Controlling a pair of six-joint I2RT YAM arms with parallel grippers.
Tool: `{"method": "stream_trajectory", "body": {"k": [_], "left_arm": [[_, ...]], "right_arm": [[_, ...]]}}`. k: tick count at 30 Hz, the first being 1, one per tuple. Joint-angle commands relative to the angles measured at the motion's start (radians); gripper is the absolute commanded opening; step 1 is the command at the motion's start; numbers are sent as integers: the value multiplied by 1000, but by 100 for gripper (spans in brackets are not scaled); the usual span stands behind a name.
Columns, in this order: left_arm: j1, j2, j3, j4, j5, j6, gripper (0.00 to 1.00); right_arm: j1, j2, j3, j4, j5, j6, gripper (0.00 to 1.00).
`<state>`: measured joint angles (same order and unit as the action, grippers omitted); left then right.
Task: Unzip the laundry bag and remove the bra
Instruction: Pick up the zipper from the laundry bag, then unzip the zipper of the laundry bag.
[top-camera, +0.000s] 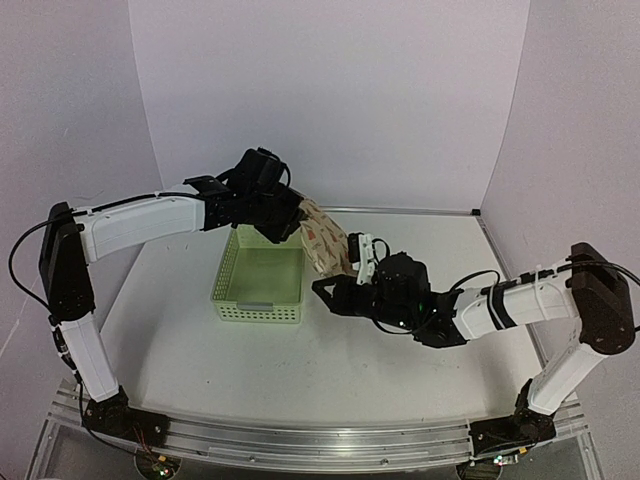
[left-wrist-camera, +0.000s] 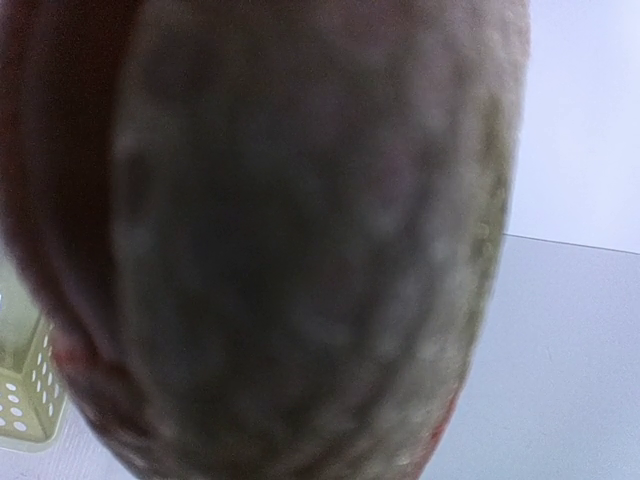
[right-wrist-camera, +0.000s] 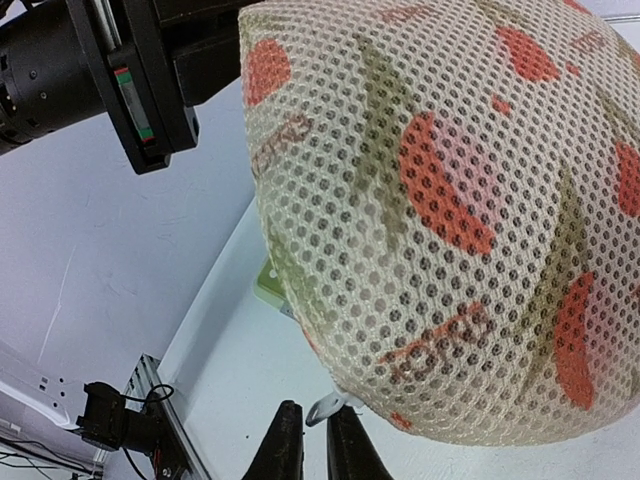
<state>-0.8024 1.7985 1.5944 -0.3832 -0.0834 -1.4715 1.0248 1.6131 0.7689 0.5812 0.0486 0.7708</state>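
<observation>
We see the laundry bag (top-camera: 322, 245) aloft, the left gripper (top-camera: 290, 226) clamped on its top, long axis sloping down to the nearer right gripper (right-wrist-camera: 312, 432), whose 2 fingers nearly meet beneath the zipper pull (right-wrist-camera: 325, 406); pinched or not, we cannot tell.

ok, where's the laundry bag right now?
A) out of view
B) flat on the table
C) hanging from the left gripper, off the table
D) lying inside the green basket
C: the left gripper is clamped on the upper end of the laundry bag, which hangs in the air by the far right corner of the green basket, not inside it.
</observation>
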Motion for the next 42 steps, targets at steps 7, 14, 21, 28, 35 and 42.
{"method": "stream_trajectory", "body": {"k": [7, 14, 21, 28, 35, 42], "left_arm": [[0, -66, 9, 83, -12, -4, 0], [1, -71, 5, 88, -4, 15, 0], [13, -71, 14, 99, 47, 93, 0], [47, -70, 21, 114, 163, 183, 0], [67, -87, 13, 120, 196, 237, 0], [83, -84, 41, 121, 260, 323, 0]], "right_arm": [[8, -15, -10, 52, 30, -10, 0], [9, -29, -29, 52, 32, -17, 0], [8, -72, -78, 42, 2, -67, 0], [8, -116, -99, -72, -7, -166, 0], [8, -145, -97, -212, 39, -232, 0], [8, -165, -101, -333, 128, -279, 0]]}}
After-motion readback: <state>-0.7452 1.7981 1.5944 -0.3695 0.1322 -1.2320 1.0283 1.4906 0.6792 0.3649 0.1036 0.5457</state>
